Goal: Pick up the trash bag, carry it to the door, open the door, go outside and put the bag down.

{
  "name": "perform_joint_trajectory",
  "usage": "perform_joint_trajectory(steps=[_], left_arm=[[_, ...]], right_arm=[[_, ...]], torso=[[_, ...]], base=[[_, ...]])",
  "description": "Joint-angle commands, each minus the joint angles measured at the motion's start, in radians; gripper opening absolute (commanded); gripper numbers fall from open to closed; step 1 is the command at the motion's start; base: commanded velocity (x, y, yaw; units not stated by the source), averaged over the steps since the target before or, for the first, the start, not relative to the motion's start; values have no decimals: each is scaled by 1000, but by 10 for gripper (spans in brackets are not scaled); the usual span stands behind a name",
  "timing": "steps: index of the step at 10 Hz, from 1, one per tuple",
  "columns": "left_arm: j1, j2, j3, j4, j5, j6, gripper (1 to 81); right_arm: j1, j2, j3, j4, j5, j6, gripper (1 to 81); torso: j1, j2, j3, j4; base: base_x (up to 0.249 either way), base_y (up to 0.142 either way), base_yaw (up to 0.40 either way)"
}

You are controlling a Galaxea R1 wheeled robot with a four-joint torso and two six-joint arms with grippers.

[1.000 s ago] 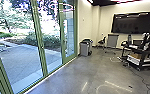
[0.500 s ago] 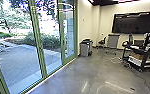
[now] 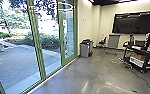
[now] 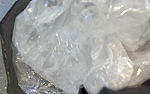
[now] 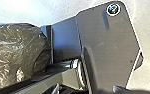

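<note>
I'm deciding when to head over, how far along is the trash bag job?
Pickup looks done: the trash bag is up by the left wrist. Carrying seems in hand, indoors on the floor. Remaining: getting through the green-framed glass doors, which look shut, to the yard and putting the bag down.

Dark wall screen (image 3: 136, 23), black cart (image 3: 141, 52)

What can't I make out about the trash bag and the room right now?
- Trash bag, left wrist view: contents hidden by crumpled plastic; its full outline is cut off by the edge.
- Gray bin, head view: inside hidden by its walls and the dark stuff on top.
- Black cart, head view: right end cut off by the edge.
</note>
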Motion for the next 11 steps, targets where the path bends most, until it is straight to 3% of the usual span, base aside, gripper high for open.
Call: perform_joint_trajectory(steps=[1, 11], left_arm=[[-59, -6, -3, 7, 61, 4, 10], [-59, -3, -3, 7, 45, 6, 10]], right_arm=[[50, 8, 4, -9, -52, -2, 811], [51, 9, 4, -9, -52, -2, 811]], torso=[[0, 0, 0, 0], [0, 0, 0, 0]], base=[[136, 0, 0], [138, 0, 0]])
